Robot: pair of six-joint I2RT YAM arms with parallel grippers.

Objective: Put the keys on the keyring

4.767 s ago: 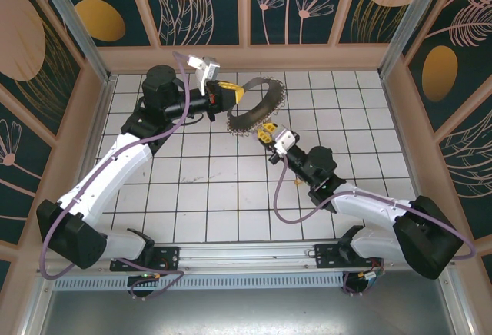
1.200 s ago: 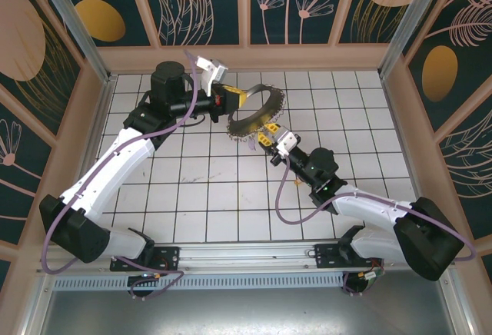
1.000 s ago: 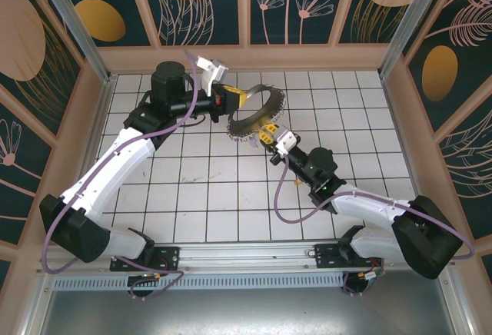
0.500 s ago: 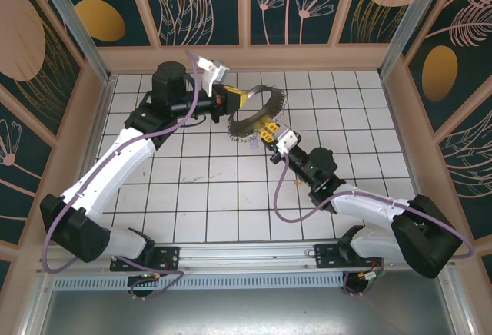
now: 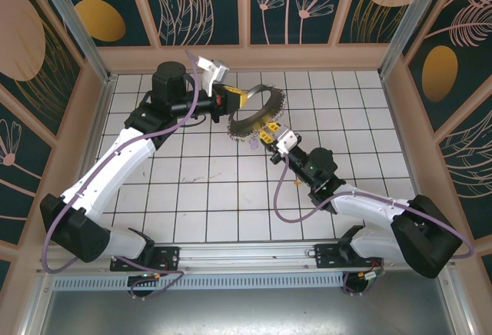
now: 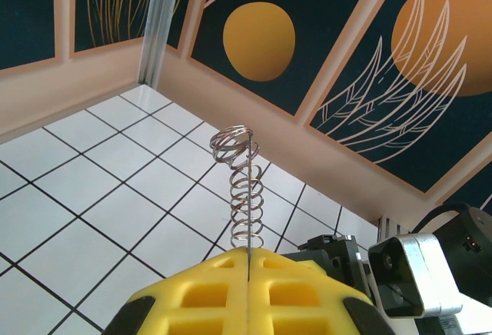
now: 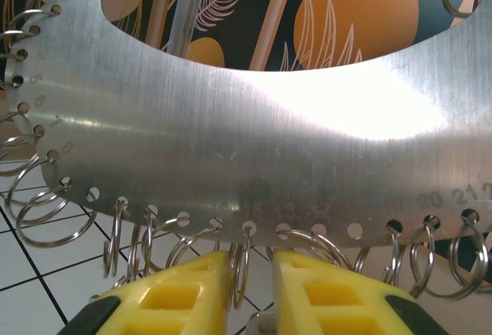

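Observation:
The keyring [image 5: 244,126] is a flat silver band with holes along its rim, fringed with small wire rings, and it is held up off the tiled floor. My left gripper [image 5: 232,98] is shut on its edge. In the left wrist view the band [image 6: 248,197] runs edge-on from the closed yellow jaws of the left gripper [image 6: 248,254]. My right gripper [image 5: 267,129] sits just under the lower rim. In the right wrist view the right gripper [image 7: 252,262] is open below the band [image 7: 254,120], and one hanging wire ring [image 7: 242,270] lies loose in the gap. A key hangs below the rim by the right gripper.
White tiled floor [image 5: 207,189] lies below, boxed in by patterned wall panels [image 5: 192,4] and aluminium posts [image 5: 77,20]. The right arm's wrist [image 6: 415,277] sits close beyond the left gripper. Both arms meet at the back centre.
My right gripper has barely moved at the keyring's lower rim, and its jaws have parted a little. The left arm and the keyring have moved down slightly.

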